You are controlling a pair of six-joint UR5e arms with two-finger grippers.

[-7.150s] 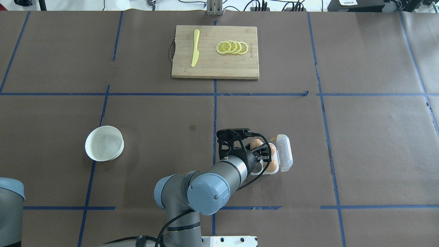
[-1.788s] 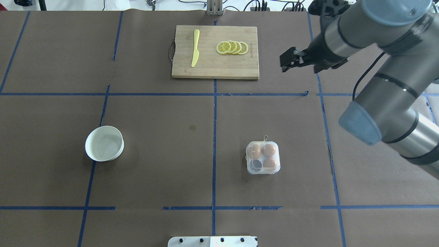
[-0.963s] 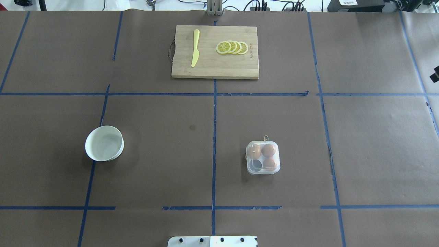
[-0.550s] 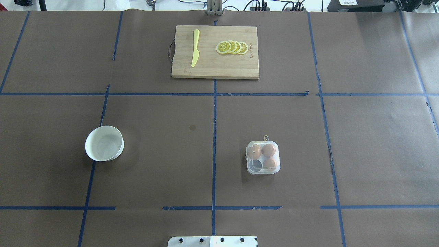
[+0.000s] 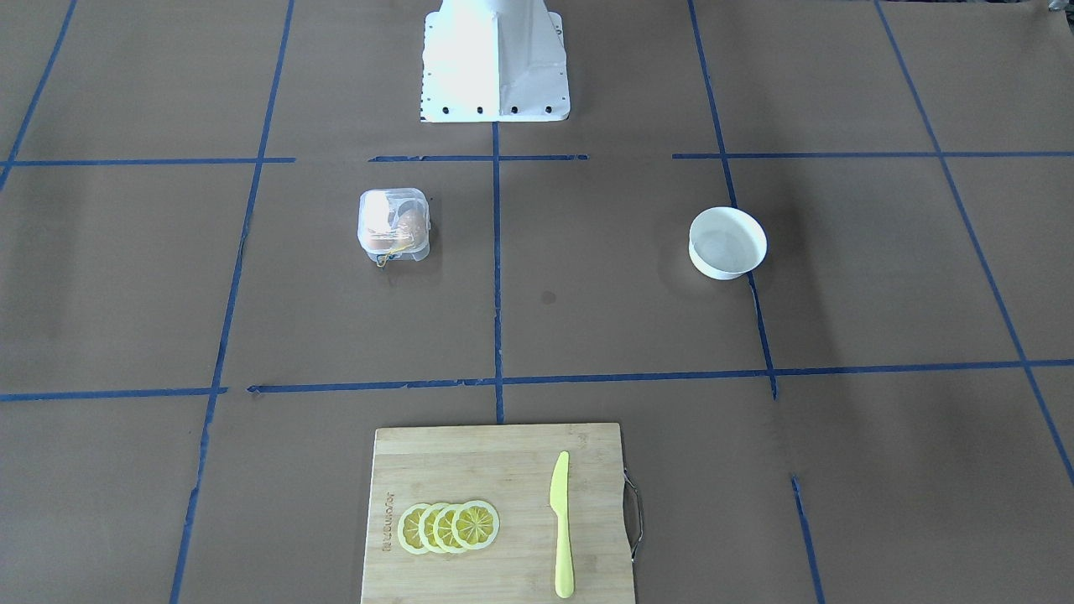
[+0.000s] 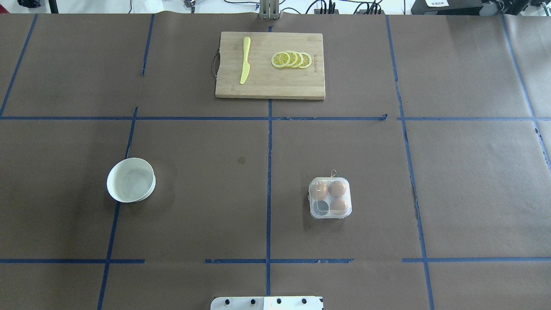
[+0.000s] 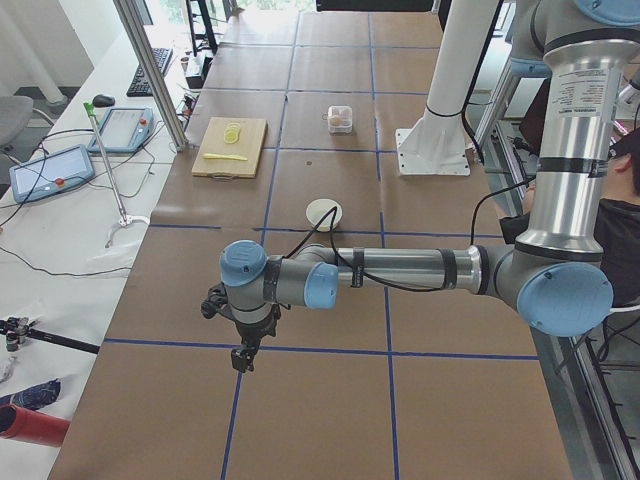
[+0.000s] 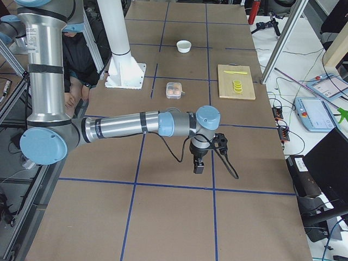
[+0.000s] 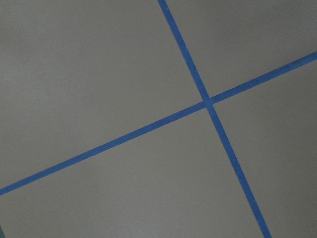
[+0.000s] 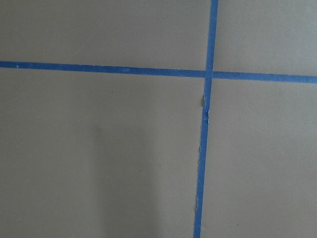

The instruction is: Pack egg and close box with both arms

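Observation:
The clear box (image 6: 330, 197) stands right of the table's middle with its lid down. Three tan eggs show through the lid, one of them an egg (image 6: 337, 188) in a far cup; the near-left cup looks empty. The box also shows in the front view (image 5: 394, 224). Both arms are out of the overhead and front views. My left gripper (image 7: 243, 360) hangs over the table's far left end; my right gripper (image 8: 199, 167) hangs over the far right end. I cannot tell whether either is open. Both wrist views show only brown paper and blue tape.
A white bowl (image 6: 131, 179) stands left of the middle and looks empty. A wooden cutting board (image 6: 270, 86) at the back carries a yellow knife (image 6: 245, 60) and lemon slices (image 6: 292, 59). The white pedestal base (image 5: 495, 59) is at the robot's side.
The left gripper, earlier at the open box, has left. The box's lid is now down. The right arm, earlier over the back right, has swung out of the overhead view.

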